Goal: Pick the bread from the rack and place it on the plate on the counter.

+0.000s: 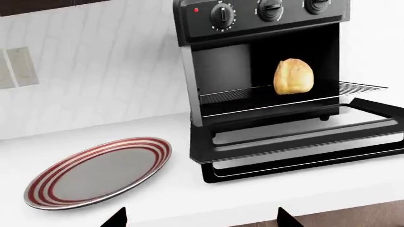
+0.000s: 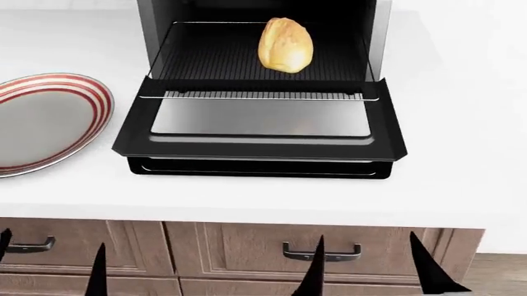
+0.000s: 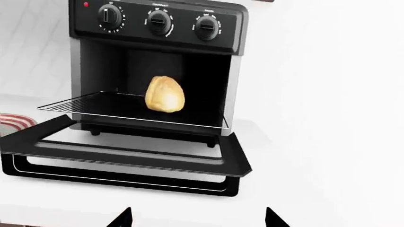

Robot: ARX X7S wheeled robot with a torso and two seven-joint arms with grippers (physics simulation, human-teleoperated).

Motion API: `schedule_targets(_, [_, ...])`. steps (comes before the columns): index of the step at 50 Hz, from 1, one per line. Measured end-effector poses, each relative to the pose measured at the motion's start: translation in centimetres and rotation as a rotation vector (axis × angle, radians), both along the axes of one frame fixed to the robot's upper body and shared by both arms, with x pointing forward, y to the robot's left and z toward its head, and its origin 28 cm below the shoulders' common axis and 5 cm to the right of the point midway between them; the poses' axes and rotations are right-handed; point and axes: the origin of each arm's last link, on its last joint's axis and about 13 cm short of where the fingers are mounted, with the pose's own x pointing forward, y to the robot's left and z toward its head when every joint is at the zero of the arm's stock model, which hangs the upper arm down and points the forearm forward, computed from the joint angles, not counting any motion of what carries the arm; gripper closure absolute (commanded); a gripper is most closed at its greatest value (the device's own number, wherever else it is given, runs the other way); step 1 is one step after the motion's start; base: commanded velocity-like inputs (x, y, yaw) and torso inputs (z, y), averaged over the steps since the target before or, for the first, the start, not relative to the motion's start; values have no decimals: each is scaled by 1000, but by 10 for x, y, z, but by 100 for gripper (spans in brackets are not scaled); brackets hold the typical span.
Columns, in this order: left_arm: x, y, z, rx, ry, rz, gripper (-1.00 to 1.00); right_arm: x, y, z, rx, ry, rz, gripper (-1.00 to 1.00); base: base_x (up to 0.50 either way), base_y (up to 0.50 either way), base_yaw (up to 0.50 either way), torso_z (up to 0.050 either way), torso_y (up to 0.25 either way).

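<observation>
The golden-brown bread (image 2: 286, 45) sits on the wire rack (image 2: 257, 66) pulled partly out of a black countertop oven; it also shows in the left wrist view (image 1: 294, 76) and the right wrist view (image 3: 164, 95). The white plate with red stripes (image 2: 45, 117) lies on the white counter (image 2: 461, 154) left of the oven, also in the left wrist view (image 1: 101, 172). My left gripper (image 2: 51, 262) and right gripper (image 2: 368, 265) hang open and empty in front of the cabinet, below the counter's front edge, well short of the bread.
The oven's door (image 2: 261, 132) is folded down flat over the counter in front of the rack. Control knobs (image 3: 158, 21) sit above the oven's opening. Wooden drawers with handles (image 2: 321, 251) lie below the counter. A tiled wall (image 1: 94, 61) stands behind.
</observation>
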Motion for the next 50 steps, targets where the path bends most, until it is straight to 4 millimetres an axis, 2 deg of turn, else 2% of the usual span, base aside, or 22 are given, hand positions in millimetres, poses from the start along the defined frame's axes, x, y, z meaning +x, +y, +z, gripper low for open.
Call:
schedule_targets(26, [17, 8, 69, 117, -97, 1, -100, -3, -10, 63, -94, -120, -36, -100, 1, 0, 0, 36, 167])
schedule_targets(38, [20, 8, 106, 141, -161, 6, -100, -9, -10, 88, -153, -174, -40, -100, 268, -21, 0, 36, 167])
schedule_targets(50, [12, 6, 128, 182, -204, 7, -100, -16, -12, 101, -189, -197, -57, -100, 286, -21, 0, 36, 168])
